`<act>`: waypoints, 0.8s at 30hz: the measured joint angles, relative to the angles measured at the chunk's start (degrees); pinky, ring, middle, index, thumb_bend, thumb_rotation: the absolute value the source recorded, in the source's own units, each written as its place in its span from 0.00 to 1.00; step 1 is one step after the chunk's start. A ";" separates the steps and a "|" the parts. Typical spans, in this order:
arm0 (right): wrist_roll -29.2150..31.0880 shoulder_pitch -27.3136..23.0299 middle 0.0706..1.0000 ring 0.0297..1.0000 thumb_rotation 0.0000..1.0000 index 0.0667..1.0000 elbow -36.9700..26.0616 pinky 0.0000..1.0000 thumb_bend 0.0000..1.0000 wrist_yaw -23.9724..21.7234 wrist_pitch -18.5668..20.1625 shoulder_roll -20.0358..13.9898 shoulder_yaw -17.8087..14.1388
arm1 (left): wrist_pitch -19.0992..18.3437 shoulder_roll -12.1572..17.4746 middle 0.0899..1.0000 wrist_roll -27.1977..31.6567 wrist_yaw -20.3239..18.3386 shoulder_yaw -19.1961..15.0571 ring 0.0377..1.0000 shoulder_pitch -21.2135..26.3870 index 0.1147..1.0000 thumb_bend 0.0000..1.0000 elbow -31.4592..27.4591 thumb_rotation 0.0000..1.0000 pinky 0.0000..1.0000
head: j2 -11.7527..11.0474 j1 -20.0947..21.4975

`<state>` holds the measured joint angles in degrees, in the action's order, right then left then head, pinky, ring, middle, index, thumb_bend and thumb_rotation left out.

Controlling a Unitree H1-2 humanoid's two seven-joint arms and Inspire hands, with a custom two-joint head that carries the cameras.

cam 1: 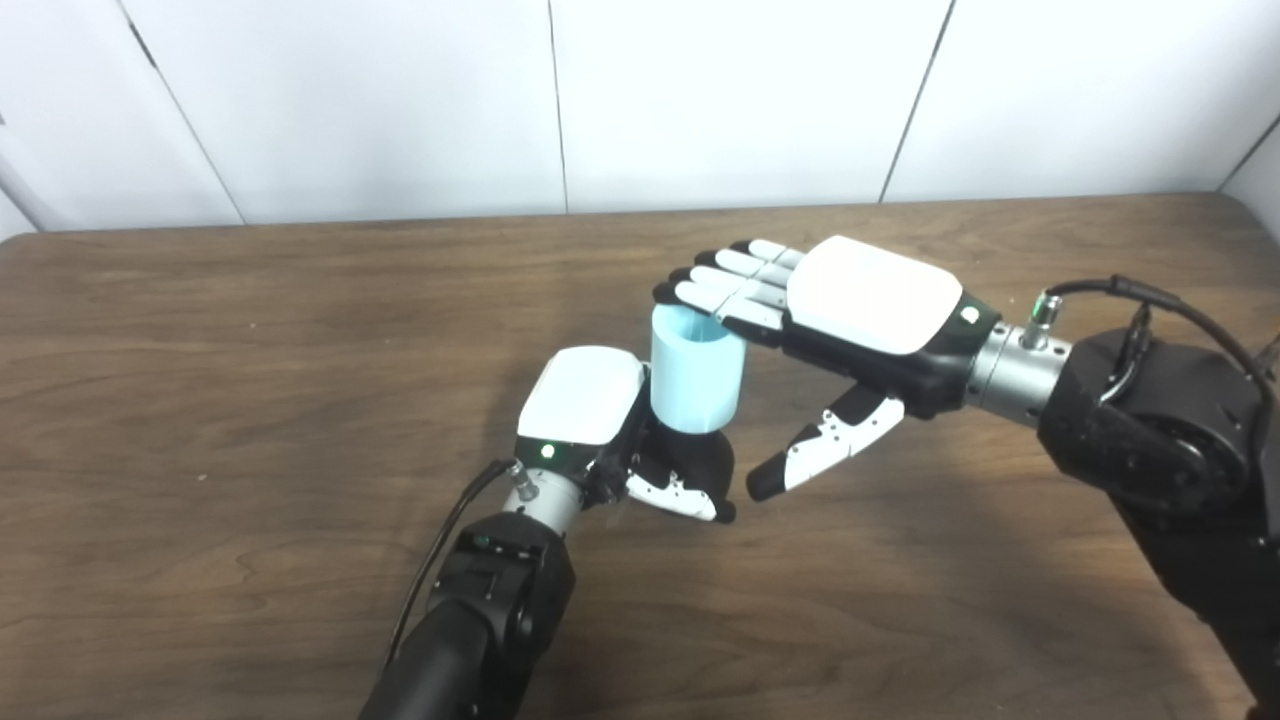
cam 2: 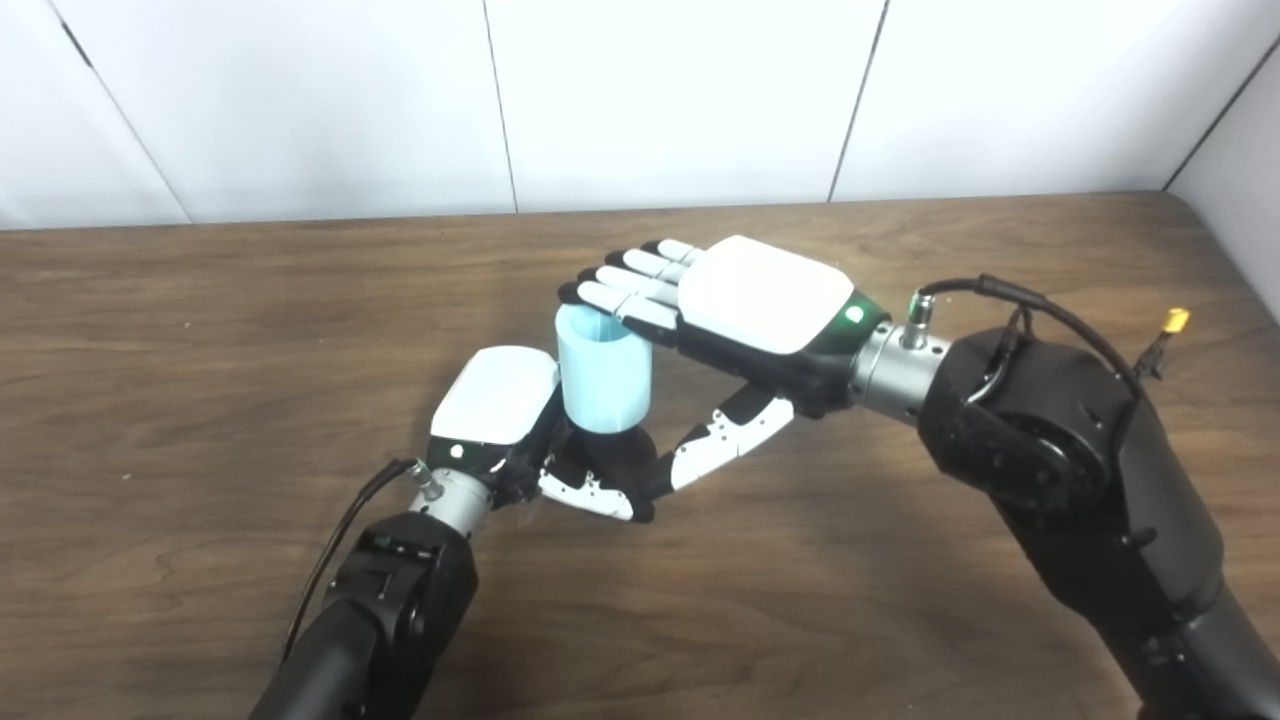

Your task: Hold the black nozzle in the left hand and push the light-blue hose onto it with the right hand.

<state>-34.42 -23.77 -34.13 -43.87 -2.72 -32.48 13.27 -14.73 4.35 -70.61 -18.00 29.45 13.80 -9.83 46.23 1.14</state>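
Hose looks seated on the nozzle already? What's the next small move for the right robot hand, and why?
Probably press straight down a little more, then lift off. The light-blue hose stands upright over the left robot hand, which is closed around the black nozzle at its base. The right robot hand lies flat with its fingers on the hose's top rim, thumb apart. How deep the hose sits cannot be seen.
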 measured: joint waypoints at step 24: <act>0.19 0.47 1.00 1.00 1.00 0.98 -2.36 1.00 0.65 -3.01 0.22 1.16 0.38 | -0.34 -0.14 0.47 -0.06 -0.98 -0.07 0.53 0.00 0.37 0.50 -0.44 0.00 0.51 | 0.44 0.00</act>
<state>-34.24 -23.30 -36.48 -46.87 -2.50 -31.32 13.65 -15.07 4.21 -70.67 -18.97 29.38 13.80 -10.26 46.67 1.14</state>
